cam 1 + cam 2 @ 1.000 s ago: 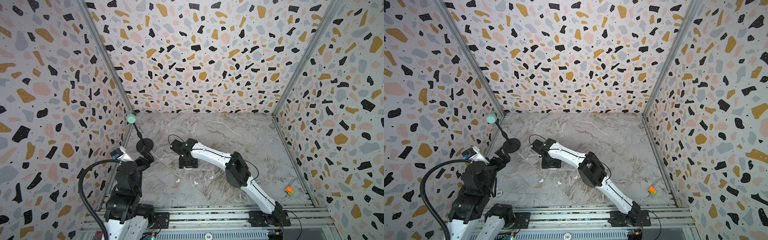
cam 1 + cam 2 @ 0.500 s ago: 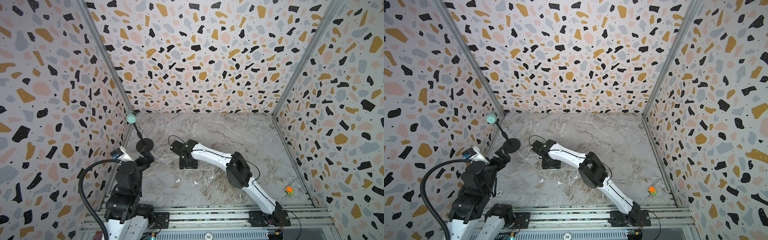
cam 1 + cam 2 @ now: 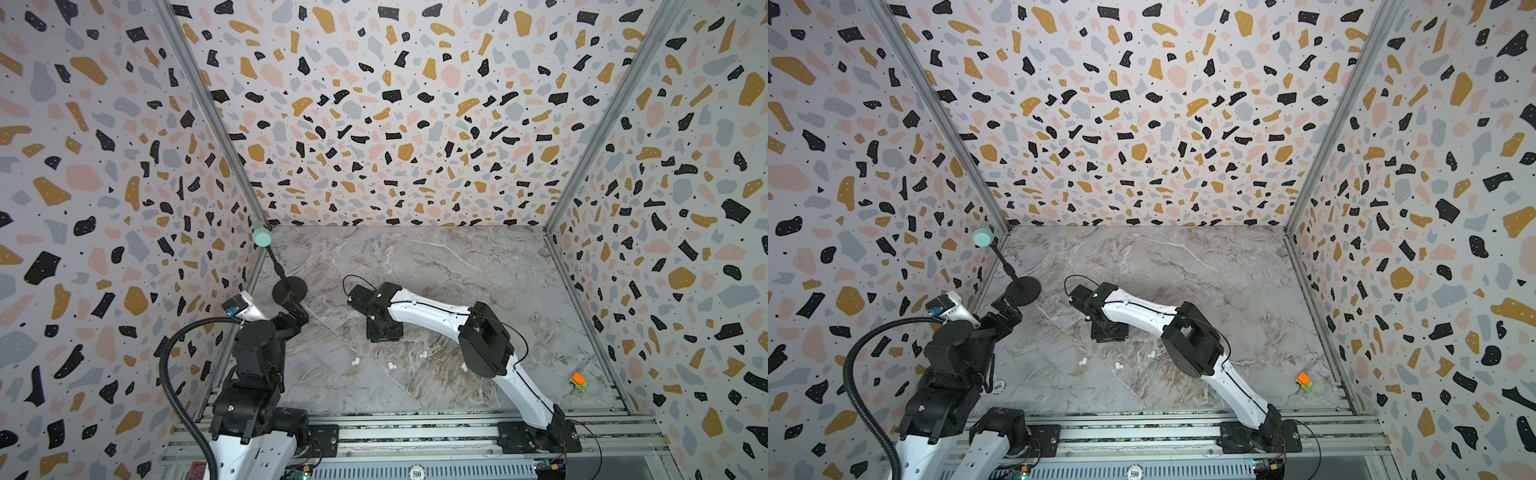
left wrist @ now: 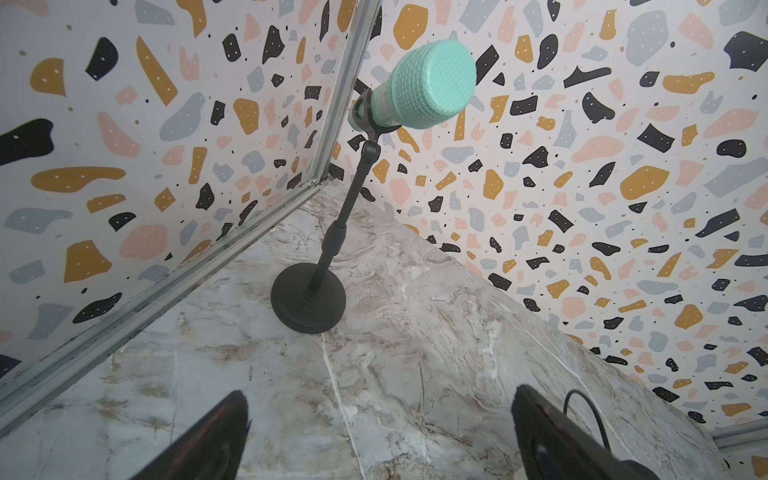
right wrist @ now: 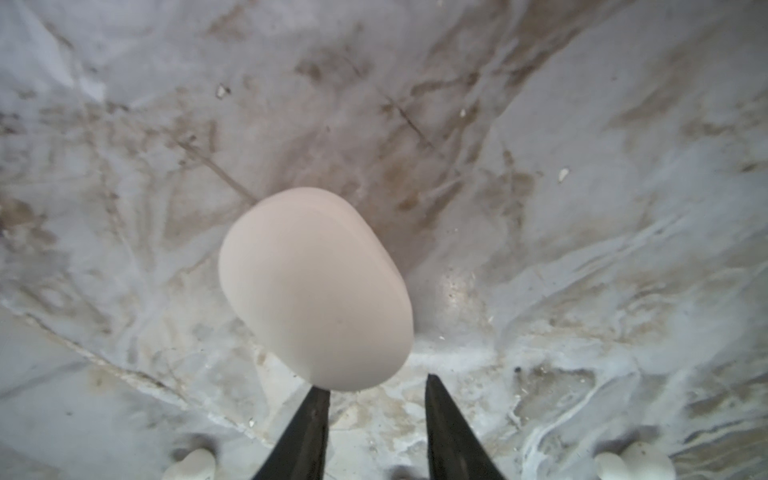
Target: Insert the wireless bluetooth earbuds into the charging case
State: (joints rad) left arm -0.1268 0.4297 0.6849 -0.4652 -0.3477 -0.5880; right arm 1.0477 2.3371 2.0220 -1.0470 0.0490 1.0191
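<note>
The right arm bends low over the middle of the marble table (image 3: 457, 266). From above, the right gripper (image 3: 384, 329) is just a black block that hides what is under it. Only the right wrist camera shows that thing. It is the white charging case (image 5: 316, 291), smooth like an egg, lying on the table right in front of the fingers (image 5: 440, 415). Those two fingers stand apart with bare table in the gap. They are not closed on the case, though its near end covers the tip of one finger. Four tiny white earbuds (image 3: 391, 365) lie loose on the table, close to the gripper on the side of the arm bases. In a top view the right arm's elbow hides one, so only three earbuds (image 3: 1119, 365) show. The left gripper (image 3: 296, 311) hangs near the left wall, close to a green microphone (image 4: 424, 83) on a black stand. The left wrist camera shows its fingers (image 4: 216, 436) spread wide and holding nothing. A little orange and green toy (image 3: 579, 381) sits far off by the right wall. A round white chip (image 3: 998, 386) beside the left arm shows in a top view only. Everything on the table lies where it did a second ago, and both arms look almost the same.
</note>
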